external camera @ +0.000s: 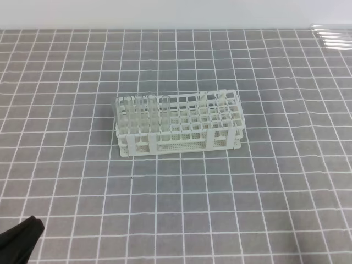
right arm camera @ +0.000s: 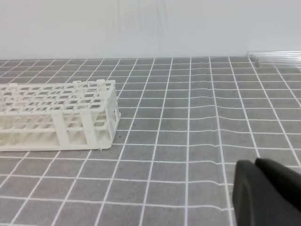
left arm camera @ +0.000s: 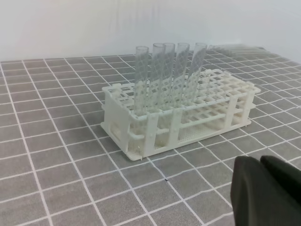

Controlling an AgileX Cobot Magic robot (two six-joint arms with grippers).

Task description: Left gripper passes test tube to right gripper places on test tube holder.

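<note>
The white test tube holder [external camera: 179, 125] stands mid-table, with several clear tubes [left arm camera: 167, 70] upright in its left end. Loose test tubes [external camera: 333, 36] lie side by side at the far right edge, also seen in the right wrist view as a test tube row [right arm camera: 277, 57]. My left gripper [external camera: 21, 237] sits at the near left corner, shut and empty, well short of the holder [left arm camera: 178, 117]; its black fingers [left arm camera: 249, 188] press together. My right gripper [right arm camera: 256, 163] is shut and empty, low over the mat to the right of the holder [right arm camera: 61, 115]; the high view does not show it.
A grey mat with a white grid [external camera: 220, 209] covers the table. A pale wall [right arm camera: 141, 23] rises behind the far edge.
</note>
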